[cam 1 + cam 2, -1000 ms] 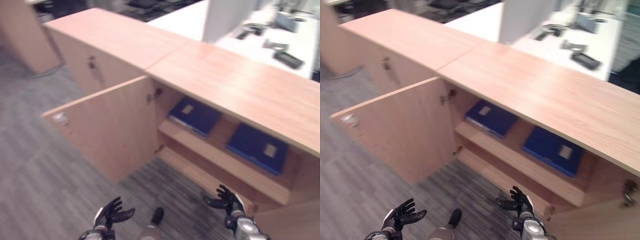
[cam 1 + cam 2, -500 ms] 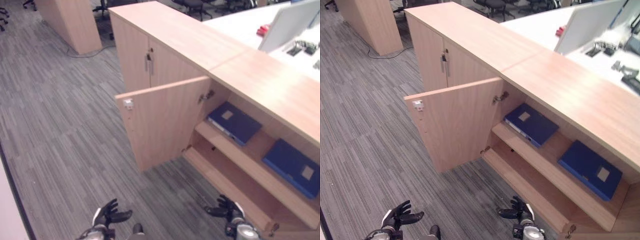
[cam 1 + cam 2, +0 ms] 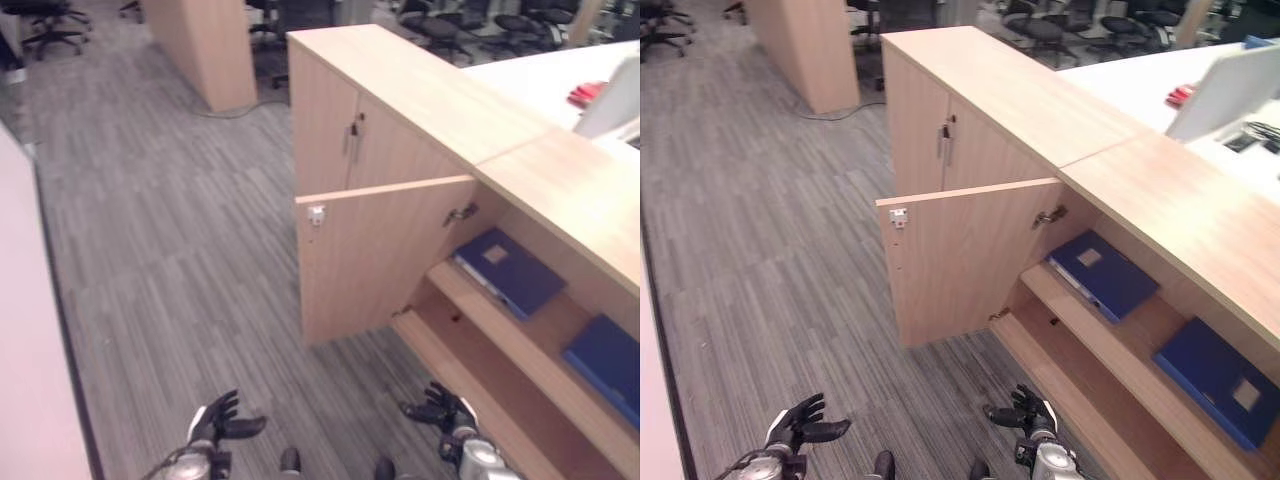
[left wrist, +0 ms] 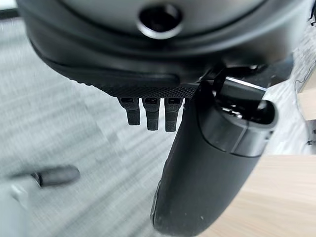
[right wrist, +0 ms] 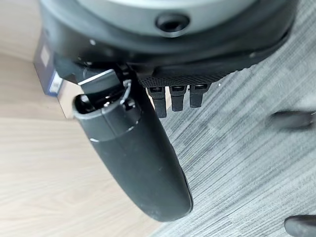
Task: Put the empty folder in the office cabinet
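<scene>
Left eye view: compared with the frames from a second and half a second ago, the whole scene has shifted toward the right and more carpeted floor (image 3: 150,250) is visible. This is a camera move, not a move of the furniture. The office cabinet (image 3: 1040,110), its open door (image 3: 960,255) and the two blue folders have kept their places relative to one another. Both hands hang low over the floor, as they did in the earlier frames.

Left hand (image 3: 218,425): fingers straight and spread, holding nothing. Right hand (image 3: 1025,412): fingers likewise relaxed and spread, empty. Each wrist view confirms straight fingers (image 5: 178,97) with floor and cabinet wood beyond them.

Location of the task item: one blue folder (image 3: 1102,272) lies flat on the upper shelf (image 3: 1110,340) near the hinge side of the open door. A second blue folder (image 3: 1222,380) lies on the same shelf toward its right end. Both are well apart from either hand, above and beyond the right hand.

Judgement: with folders shelved and both hands empty, placement appears complete. The remaining step is probably closing the door.
</scene>
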Tool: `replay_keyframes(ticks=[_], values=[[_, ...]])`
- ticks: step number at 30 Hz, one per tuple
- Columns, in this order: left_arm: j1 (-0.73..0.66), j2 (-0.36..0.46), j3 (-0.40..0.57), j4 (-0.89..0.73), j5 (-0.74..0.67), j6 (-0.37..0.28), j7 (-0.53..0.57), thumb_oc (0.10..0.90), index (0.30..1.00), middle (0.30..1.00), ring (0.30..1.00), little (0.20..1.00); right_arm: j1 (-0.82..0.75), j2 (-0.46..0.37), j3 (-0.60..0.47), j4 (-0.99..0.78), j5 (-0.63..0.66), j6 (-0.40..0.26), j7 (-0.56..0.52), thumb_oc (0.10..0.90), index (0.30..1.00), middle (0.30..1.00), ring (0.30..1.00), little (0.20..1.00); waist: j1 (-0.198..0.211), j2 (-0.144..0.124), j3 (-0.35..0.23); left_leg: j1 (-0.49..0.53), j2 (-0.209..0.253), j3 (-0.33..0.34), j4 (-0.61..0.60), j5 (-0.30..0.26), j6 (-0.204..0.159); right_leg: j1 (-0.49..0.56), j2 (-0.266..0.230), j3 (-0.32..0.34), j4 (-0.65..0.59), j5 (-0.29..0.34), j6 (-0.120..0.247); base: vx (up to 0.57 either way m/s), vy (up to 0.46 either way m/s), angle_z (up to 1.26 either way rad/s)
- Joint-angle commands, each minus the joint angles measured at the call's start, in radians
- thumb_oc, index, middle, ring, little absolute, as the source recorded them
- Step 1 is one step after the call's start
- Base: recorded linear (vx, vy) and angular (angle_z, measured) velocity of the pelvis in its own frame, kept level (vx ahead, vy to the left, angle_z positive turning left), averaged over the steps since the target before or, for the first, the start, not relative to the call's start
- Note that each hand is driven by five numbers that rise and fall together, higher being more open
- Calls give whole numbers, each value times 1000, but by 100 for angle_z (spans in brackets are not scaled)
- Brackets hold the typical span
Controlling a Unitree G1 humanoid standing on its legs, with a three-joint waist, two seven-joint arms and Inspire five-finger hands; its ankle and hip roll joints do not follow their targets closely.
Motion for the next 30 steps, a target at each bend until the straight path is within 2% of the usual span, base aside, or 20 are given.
replay_keyframes(ticks=[1,10,21,25,27,30], values=[[-19,28,12,-58,-22,-69,-6,800,900,900,900,900,-25,-64,-25,-79,-23,-82,11,800,900,900,900,900,31,42,-39,34,16,39,73,-130,-38,35,-43,-24,85,-82,83,95,-54,34],[29,3,17,-107,-12,-65,-26,800,900,900,900,900,44,-92,-50,-89,-75,-76,20,800,900,900,900,900,27,66,-66,88,37,20,1,-96,-69,123,-27,-68,-12,-79,70,38,-65,4],[9,11,18,-190,-33,-73,-19,800,900,900,900,900,54,-113,-23,-104,-111,-71,37,800,900,900,900,900,11,89,-57,103,70,32,1,-82,-91,126,-2,-65,-13,-94,52,3,-74,-1],[-38,32,31,-195,-54,-82,-5,800,900,900,900,900,51,-121,-6,-105,-122,-67,46,800,900,900,900,900,-2,95,-61,111,77,42,0,-78,-96,124,3,-57,-10,-97,49,28,-22,-11],[-143,82,38,-169,-83,-86,23,800,900,900,900,900,50,-134,24,-115,-133,-64,57,800,900,900,900,900,-35,105,-74,129,90,66,-5,-79,-104,125,9,-39,-11,-99,49,78,-12,-24],[-200,107,40,-150,-105,-88,35,800,900,900,900,900,48,-138,37,-118,-134,-65,58,800,900,900,900,900,-51,108,-77,138,95,81,-7,-80,-107,125,12,-30,-11,-99,50,47,3,-18]])
